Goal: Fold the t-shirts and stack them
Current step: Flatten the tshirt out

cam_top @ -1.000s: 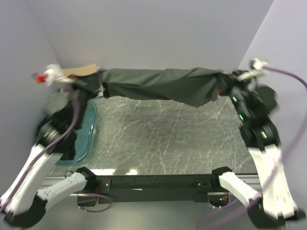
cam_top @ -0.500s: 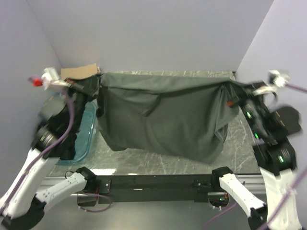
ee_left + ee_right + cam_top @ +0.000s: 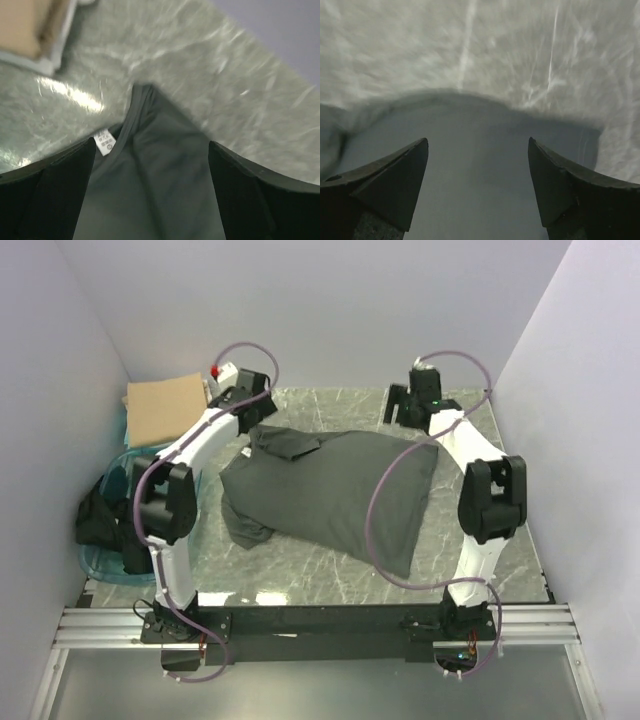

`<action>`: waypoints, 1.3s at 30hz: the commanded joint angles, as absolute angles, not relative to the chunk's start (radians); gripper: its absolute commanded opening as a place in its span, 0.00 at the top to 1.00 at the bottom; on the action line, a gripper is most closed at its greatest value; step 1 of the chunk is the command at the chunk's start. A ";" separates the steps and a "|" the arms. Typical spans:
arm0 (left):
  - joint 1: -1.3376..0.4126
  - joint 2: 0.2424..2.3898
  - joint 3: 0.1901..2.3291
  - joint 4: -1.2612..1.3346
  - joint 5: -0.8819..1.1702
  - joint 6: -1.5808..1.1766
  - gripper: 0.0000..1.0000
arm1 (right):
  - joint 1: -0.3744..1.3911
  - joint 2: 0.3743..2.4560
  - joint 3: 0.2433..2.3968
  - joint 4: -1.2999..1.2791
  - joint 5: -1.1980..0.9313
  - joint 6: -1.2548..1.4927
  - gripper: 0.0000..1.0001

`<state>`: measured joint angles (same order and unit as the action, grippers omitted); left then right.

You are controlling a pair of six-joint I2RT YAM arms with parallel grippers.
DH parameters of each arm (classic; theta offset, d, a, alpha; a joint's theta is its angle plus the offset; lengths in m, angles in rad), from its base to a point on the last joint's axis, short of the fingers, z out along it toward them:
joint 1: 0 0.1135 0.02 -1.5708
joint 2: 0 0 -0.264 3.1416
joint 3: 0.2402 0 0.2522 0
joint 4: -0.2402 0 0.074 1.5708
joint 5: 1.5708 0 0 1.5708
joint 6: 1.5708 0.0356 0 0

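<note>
Top external view shows the dark charcoal-grey t-shirt [image 3: 335, 490] lying spread on the marble-patterned bench [image 3: 300, 570], roughly in its middle. The shirt is rumpled, with one sleeve bunched at its near left side. Both arms reach to the shirt's far edge. The left claw [image 3: 151, 145] hangs over the collar, its jaws wide apart and holding nothing. A white label [image 3: 104, 141] sits inside the neckline, just beside one finger. The right claw [image 3: 477, 142] stands just as wide over the shirt's far right corner, gripping nothing. A tan t-shirt [image 3: 160, 410] lies flat at the bench's far left corner. Black t-shirts [image 3: 105, 520] sit heaped in the teal tub [image 3: 100, 573] at the bench's left edge.
</note>
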<state>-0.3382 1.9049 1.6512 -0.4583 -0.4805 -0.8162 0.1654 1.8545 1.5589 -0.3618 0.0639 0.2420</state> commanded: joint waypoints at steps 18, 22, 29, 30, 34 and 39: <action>-0.528 1.280 1.014 -0.503 -0.410 -0.958 0.01 | 0.149 1.102 0.869 -0.124 0.103 0.558 0.03; -0.552 1.108 0.844 -0.558 -0.400 -1.021 0.01 | 0.144 1.060 0.796 -0.207 -0.096 0.534 0.03; -0.566 0.979 0.663 -0.663 -0.321 -1.112 0.01 | 0.144 1.012 0.743 -0.337 -0.106 0.509 0.04; -0.568 0.959 0.625 -0.663 -0.315 -1.135 0.01 | 0.144 1.002 0.732 -0.339 -0.100 0.505 0.04; -0.568 0.937 0.560 -0.623 -0.307 -1.164 0.02 | 0.144 1.011 0.719 -0.325 -0.118 0.505 0.05; -0.566 1.040 0.555 -0.597 -0.351 -1.221 0.12 | 0.146 1.043 0.712 -0.321 -0.152 0.500 0.07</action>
